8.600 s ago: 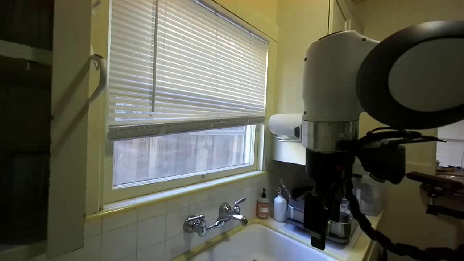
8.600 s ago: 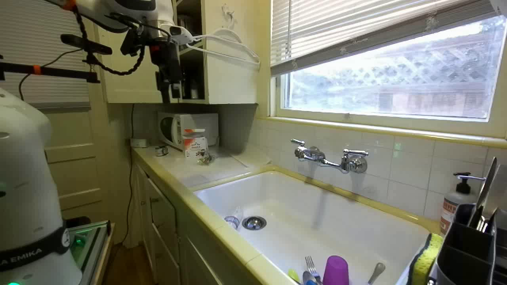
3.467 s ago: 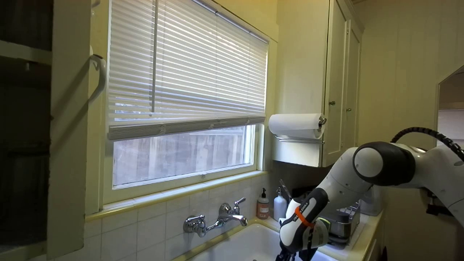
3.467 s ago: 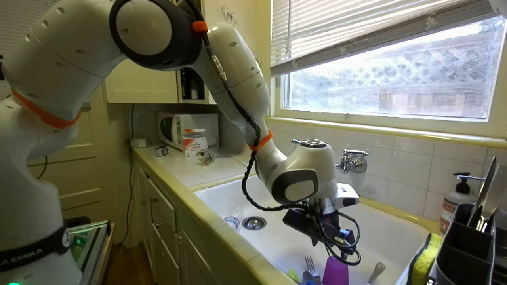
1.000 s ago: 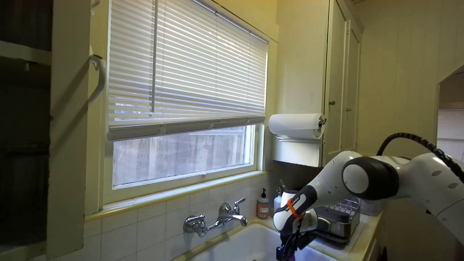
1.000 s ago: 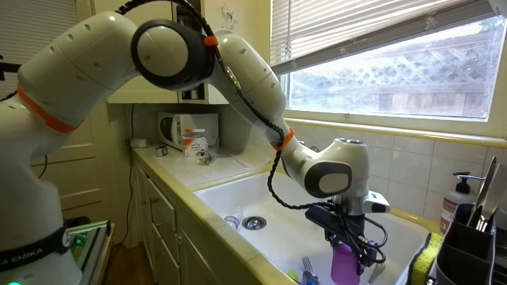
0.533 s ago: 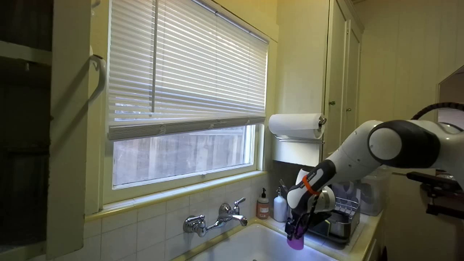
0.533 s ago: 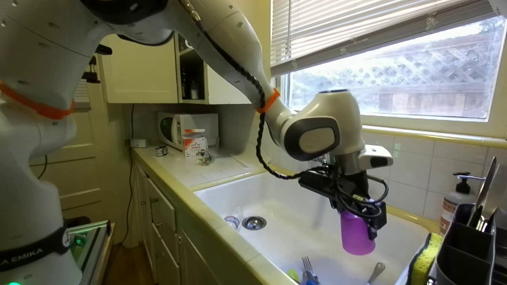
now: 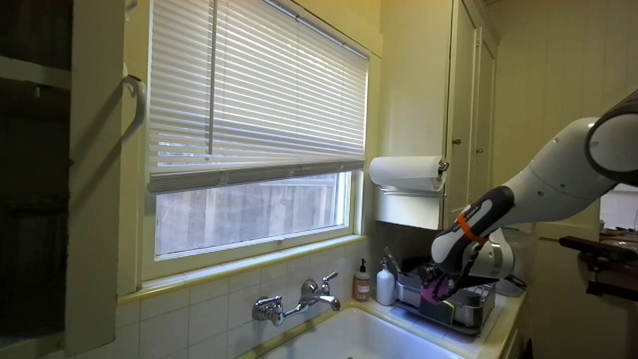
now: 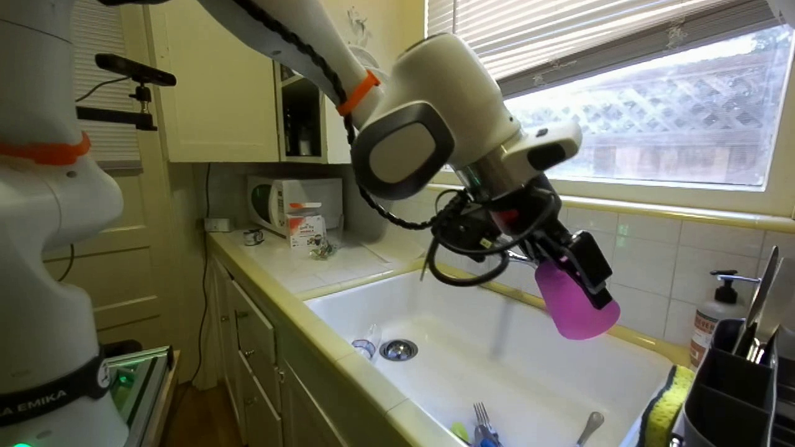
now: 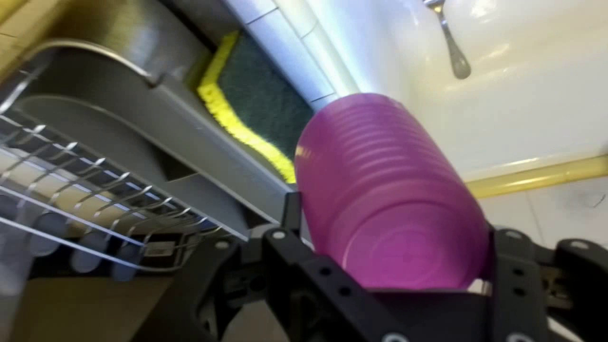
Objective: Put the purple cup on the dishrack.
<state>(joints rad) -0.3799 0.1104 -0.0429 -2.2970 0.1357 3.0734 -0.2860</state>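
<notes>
My gripper is shut on the purple cup, which hangs tilted above the sink's rack side, its wide end pointing down and away from the palm. In the wrist view the cup fills the space between the two dark fingers, its round base toward me. The dishrack stands on the counter beside the sink, partly behind the arm in that exterior view. Its grey holder and wires fill the left of the wrist view, with the dishrack apart from the cup.
A yellow-edged sponge sits between rack and sink. Knives stand upright in the dark utensil holder. A soap bottle and a white pump bottle are nearby. The sink holds a fork and a spoon.
My gripper has come down from high up, closed on the cup in the sink and lifted it. Over the last second it has risen further, moved toward the rack and tilted.
</notes>
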